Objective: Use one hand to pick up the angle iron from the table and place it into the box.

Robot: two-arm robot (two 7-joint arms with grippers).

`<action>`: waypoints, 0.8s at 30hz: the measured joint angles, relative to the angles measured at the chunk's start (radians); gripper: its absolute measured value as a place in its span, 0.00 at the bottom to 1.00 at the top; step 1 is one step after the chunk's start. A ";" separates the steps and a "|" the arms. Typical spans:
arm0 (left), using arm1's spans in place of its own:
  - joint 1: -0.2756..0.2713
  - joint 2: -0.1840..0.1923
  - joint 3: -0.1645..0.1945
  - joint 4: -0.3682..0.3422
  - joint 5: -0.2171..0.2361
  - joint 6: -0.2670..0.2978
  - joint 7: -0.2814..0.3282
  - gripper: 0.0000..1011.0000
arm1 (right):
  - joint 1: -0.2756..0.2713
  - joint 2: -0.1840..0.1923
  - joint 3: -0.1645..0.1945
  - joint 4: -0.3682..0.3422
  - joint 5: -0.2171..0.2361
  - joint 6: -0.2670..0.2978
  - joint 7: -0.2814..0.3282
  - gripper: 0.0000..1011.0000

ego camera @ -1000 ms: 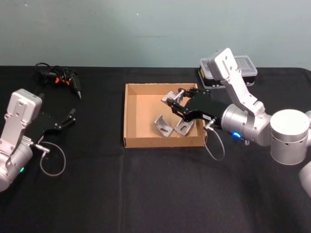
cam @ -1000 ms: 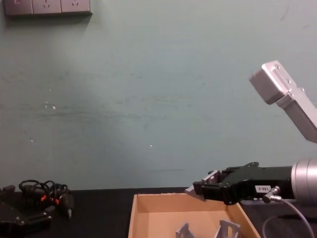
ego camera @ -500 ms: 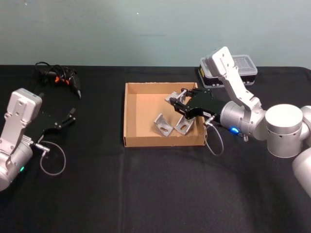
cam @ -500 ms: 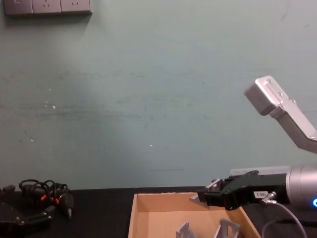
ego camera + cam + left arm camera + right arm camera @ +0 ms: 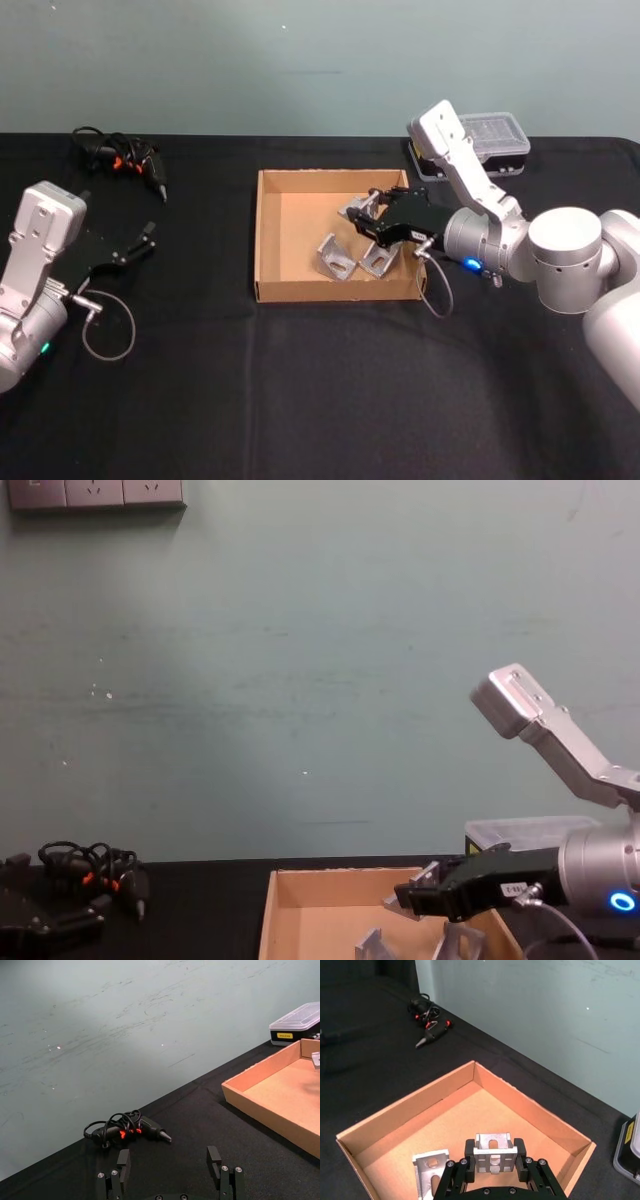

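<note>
My right gripper (image 5: 366,216) hangs low inside the tan box (image 5: 258,240), shut on a silver angle iron (image 5: 357,207). In the right wrist view the angle iron (image 5: 492,1144) sits clamped between the black fingers (image 5: 470,1152), just above the box floor (image 5: 470,1125). Two more angle irons (image 5: 337,258) (image 5: 380,261) lie in the box near its front wall. From the chest view the right gripper (image 5: 415,895) dips below the box rim (image 5: 330,877). My left gripper (image 5: 169,1162) rests open over the black table (image 5: 300,380) at the far left, holding nothing.
A black tool with a coiled cable (image 5: 125,158) lies at the table's back left. A clear-lidded plastic case (image 5: 492,138) stands behind the box on the right, partly behind my right arm. The table's front half is bare black surface.
My right gripper has sunk lower into the box with the angle iron and pulled slightly to the right. The left arm has not moved.
</note>
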State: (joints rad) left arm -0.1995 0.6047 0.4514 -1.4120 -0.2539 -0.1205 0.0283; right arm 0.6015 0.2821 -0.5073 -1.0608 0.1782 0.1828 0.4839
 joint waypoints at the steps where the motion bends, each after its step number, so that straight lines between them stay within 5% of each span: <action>1: 0.000 0.000 0.000 0.000 0.000 0.000 0.000 0.99 | 0.004 -0.004 -0.002 0.012 -0.004 -0.002 0.003 0.44; 24: 0.000 0.000 0.000 0.000 0.000 0.000 0.000 0.99 | 0.020 -0.031 -0.004 0.068 -0.032 -0.013 0.016 0.45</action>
State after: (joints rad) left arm -0.1995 0.6047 0.4514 -1.4120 -0.2539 -0.1205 0.0283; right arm 0.6217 0.2513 -0.5115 -0.9924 0.1461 0.1698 0.5001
